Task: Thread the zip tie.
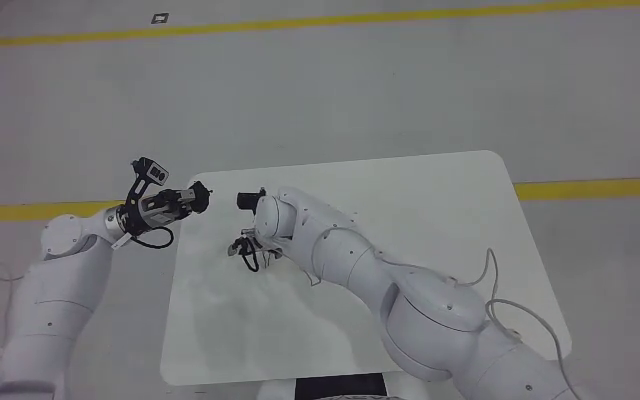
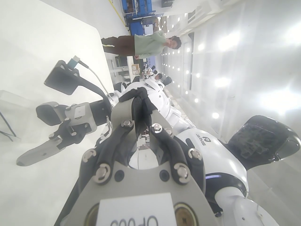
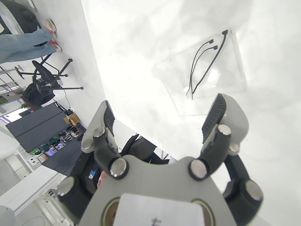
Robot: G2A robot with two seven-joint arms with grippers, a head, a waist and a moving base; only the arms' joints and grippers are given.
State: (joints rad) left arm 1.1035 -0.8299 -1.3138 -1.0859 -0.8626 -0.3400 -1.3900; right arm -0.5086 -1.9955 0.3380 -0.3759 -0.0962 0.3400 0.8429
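In the top view, the left claw [image 1: 200, 196] sat at the left edge of the white desk [image 1: 420, 200]. The right claw [image 1: 244, 250] hung just beside it, a little lower in the frame and pointing down at the surface. The two were near each other but apart.

In the left wrist view, the left claw [image 2: 141, 97] filled the middle of the frame with its fingers pressed together. Whether anything was pinched between them could not be told. The right claw [image 2: 29, 137] stood at the left of the frame with its fingers spread. Behind it, at the far left edge, was a corner of a clear tray [image 2: 14, 95] with thin black zip ties [image 2: 7, 127] inside.

In the right wrist view, the right claw [image 3: 162, 106] gaped wide and empty above the desk. Three zip ties [image 3: 210, 64] lay straight and unlooped in the tray [image 3: 242, 76] at the upper right, heads toward the top and tails toward the claw.

The task looked barely begun: no tail was in a head, and a tie had yet to be picked. The tray's walls and the tails lying bunched together would likely hinder lifting one tie alone.
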